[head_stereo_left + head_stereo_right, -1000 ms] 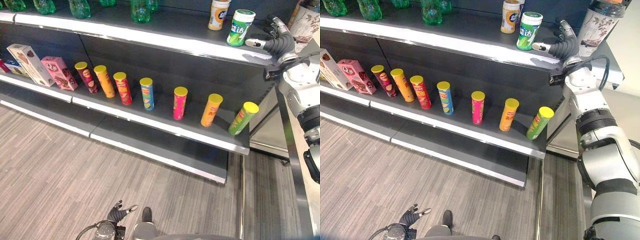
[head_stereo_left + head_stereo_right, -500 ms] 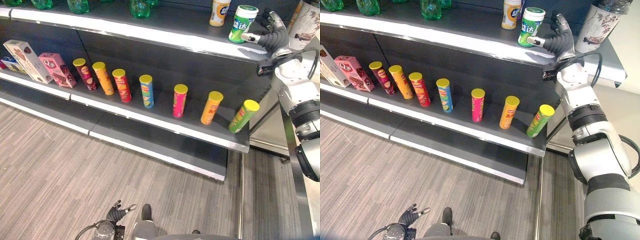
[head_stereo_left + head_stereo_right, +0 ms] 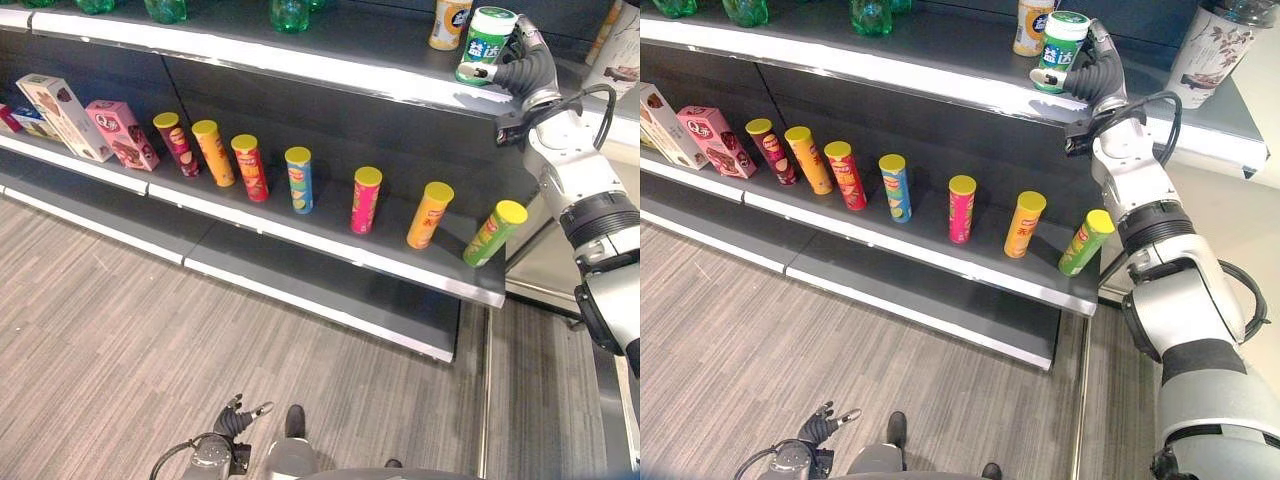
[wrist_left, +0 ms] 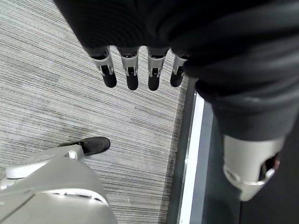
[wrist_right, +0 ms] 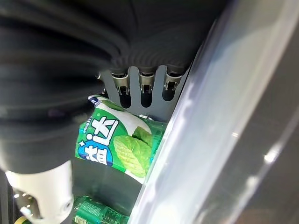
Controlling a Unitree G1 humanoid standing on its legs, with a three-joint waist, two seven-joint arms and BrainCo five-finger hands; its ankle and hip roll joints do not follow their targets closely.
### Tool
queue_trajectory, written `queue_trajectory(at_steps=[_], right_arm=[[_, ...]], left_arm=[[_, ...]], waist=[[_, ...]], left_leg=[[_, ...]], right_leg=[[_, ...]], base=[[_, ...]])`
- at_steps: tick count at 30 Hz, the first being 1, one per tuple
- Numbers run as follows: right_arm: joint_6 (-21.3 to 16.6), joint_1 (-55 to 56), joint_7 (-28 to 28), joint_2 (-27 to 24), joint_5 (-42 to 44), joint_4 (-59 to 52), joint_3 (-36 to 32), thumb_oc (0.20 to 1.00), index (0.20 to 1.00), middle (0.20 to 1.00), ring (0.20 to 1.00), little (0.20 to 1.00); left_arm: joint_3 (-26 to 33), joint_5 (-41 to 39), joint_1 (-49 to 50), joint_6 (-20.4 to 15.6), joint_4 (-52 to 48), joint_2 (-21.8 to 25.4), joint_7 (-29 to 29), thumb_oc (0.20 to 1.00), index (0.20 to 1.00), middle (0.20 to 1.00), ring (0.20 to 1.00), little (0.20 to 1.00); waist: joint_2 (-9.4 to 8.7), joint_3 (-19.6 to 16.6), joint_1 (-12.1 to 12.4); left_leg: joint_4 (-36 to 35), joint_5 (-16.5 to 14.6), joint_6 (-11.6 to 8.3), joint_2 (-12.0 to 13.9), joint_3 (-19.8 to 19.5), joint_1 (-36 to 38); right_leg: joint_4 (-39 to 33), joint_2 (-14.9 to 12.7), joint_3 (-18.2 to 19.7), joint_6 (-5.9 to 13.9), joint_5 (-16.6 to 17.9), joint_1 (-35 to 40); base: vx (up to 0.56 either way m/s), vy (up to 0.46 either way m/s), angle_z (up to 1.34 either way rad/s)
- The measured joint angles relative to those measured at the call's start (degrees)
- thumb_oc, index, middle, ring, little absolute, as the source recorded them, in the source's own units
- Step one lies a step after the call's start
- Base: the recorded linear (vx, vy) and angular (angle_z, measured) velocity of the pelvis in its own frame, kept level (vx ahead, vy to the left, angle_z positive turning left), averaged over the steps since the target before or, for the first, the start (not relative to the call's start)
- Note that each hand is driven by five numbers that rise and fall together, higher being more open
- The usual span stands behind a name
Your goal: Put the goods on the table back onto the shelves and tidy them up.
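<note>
A green-and-white canister [image 3: 487, 40] stands upright near the right end of the top shelf [image 3: 300, 68]. My right hand [image 3: 527, 72] reaches onto that shelf right beside it. Its thumb lies across the canister's lower front and its straight fingers [image 5: 142, 91] run behind the canister [image 5: 121, 144], so the hand is open around it. My left hand [image 3: 238, 420] hangs low over the floor, its fingers [image 4: 131, 74] relaxed and holding nothing.
An orange-and-white can [image 3: 447, 22] stands just left of the canister and a flower-patterned bottle [image 3: 1205, 50] to its right. Several chip tubes [image 3: 300, 180] line the middle shelf; the green one [image 3: 493, 232] leans at the right end. Boxes [image 3: 115, 135] stand at the left, green bottles [image 3: 288, 12] above.
My right hand has moved left along the top shelf, from beside the green canister to around it, thumb now at its front. The camera has shifted a little.
</note>
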Motion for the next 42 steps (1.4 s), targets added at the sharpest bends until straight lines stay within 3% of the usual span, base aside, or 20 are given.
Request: queue_trajectory(at_steps=[11, 42], right_arm=[[0.17, -1.90, -1.23, 2.87, -1.44, 3.27, 0.12, 1.000, 1.000, 1.000, 1.000, 1.000], [1.17, -2.79, -2.40, 5.17, -4.76, 6.24, 0.53, 1.000, 1.000, 1.000, 1.000, 1.000]], left_arm=[[-0.01, -0.01, -0.13, 0.05, 0.05, -0.01, 0.37, 1.000, 1.000, 1.000, 1.000, 1.000], [0.00, -0.01, -0.10, 0.18, 2.16, -0.11, 1.82, 1.000, 1.000, 1.000, 1.000, 1.000]], waist=[[-0.74, -0.02, 0.19], [-1.37, -0.36, 1.24]], left_leg=[[0.00, 0.01, 0.00, -0.04, -0.08, 0.05], [0.00, 0.00, 0.00, -0.57, -0.63, 0.41]], right_leg=[[0.03, -0.03, -0.09, 0.03, 0.01, 0.09], [0.03, -0.55, -1.01, 0.17, -0.08, 0.95]], base=[[0.00, 0.000, 0.00], [0.00, -0.002, 0.01]])
